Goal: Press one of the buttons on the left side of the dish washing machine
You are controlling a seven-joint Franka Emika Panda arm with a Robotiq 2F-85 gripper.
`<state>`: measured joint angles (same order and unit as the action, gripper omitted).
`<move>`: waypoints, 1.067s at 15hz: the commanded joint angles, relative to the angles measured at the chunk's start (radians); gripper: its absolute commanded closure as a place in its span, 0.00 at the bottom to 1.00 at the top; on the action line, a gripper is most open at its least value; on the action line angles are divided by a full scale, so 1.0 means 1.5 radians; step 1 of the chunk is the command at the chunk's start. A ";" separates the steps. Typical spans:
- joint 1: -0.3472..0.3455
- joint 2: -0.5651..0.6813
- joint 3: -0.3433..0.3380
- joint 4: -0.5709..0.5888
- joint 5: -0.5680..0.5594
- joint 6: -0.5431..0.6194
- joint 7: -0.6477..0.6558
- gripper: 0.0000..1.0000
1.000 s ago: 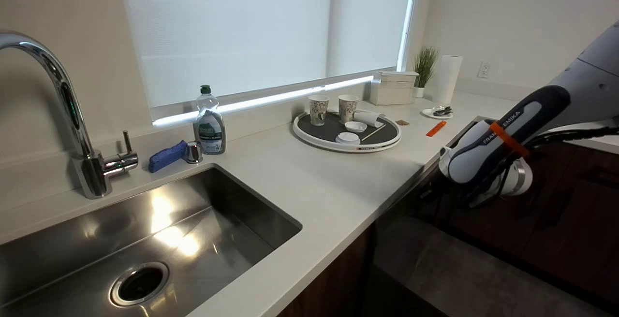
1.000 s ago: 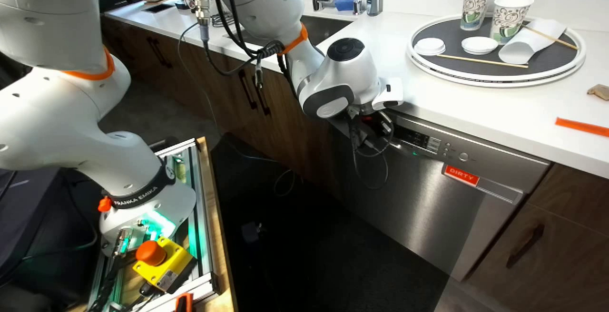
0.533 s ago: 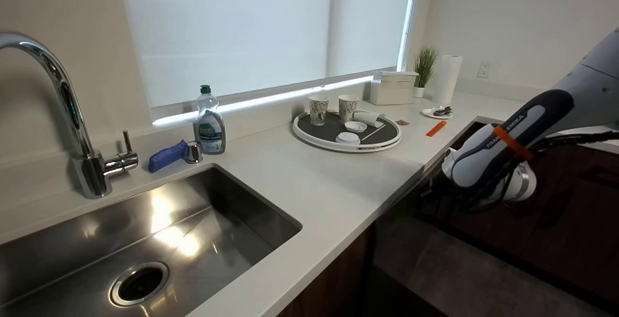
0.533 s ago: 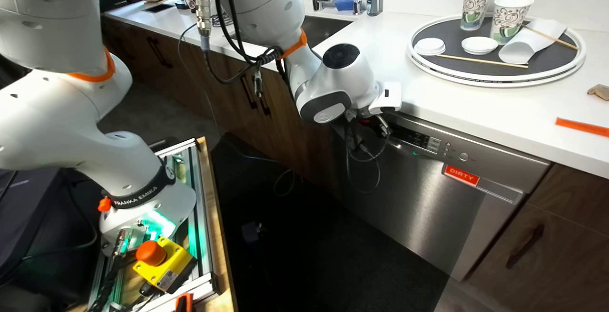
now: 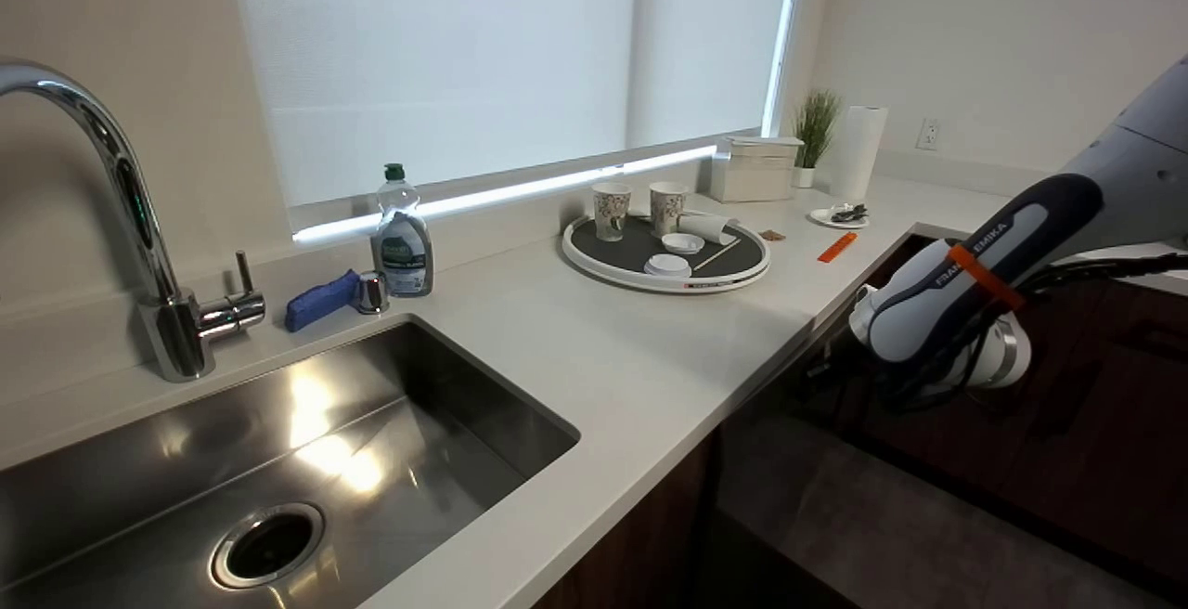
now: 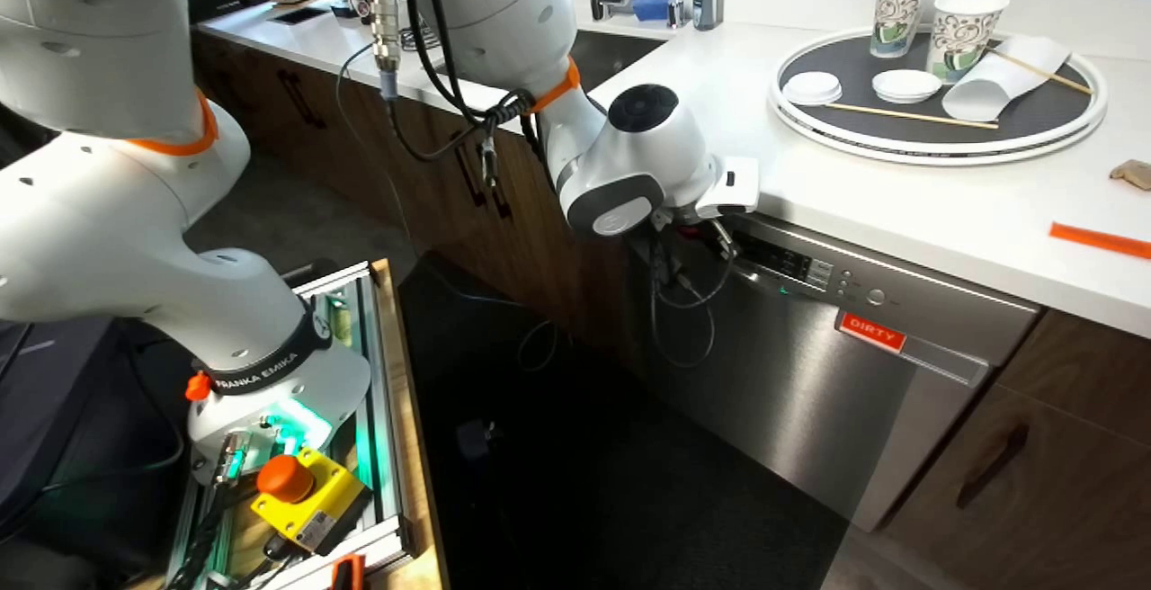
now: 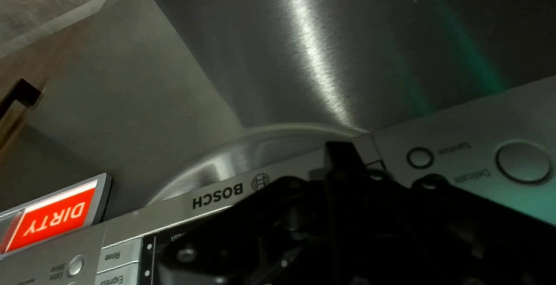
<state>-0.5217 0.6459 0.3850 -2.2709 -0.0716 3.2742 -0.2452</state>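
Note:
The dish washing machine (image 6: 800,374) has a brushed metal front with a control strip along its top edge. The wrist view shows this strip (image 7: 226,196) upside down. At the right of that view, on the machine's left side, are a small ringed Sanitize button (image 7: 420,158) and a larger round button (image 7: 523,162). My gripper (image 7: 342,146) is shut and empty, its dark fingertips together in front of the strip, between the Bosch logo and the Sanitize button. I cannot tell whether they touch it. In an exterior view the dark gripper is mostly hidden below the white hand.
The white countertop edge (image 6: 899,239) overhangs just above the control strip. A round tray (image 6: 935,154) with cups and lids stands on the counter. A red DIRTY sign (image 6: 870,331) is on the machine's front. Cables (image 6: 688,361) hang from my wrist. The sink (image 5: 371,460) lies beyond.
Over the last second my hand has lowered slightly and shifted a little away from the tray, tilting slightly. In the last half second it has barely moved. Nothing else has changed.

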 commanded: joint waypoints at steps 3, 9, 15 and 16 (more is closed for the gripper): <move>-0.001 0.007 -0.003 0.028 -0.048 -0.003 0.007 1.00; -0.010 0.000 -0.003 0.024 -0.079 -0.033 -0.005 1.00; -0.020 -0.013 0.002 0.027 -0.104 -0.109 -0.066 1.00; -0.022 -0.016 0.004 0.029 -0.104 -0.126 -0.083 1.00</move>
<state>-0.5404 0.6400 0.3798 -2.2360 -0.2072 3.1686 -0.3155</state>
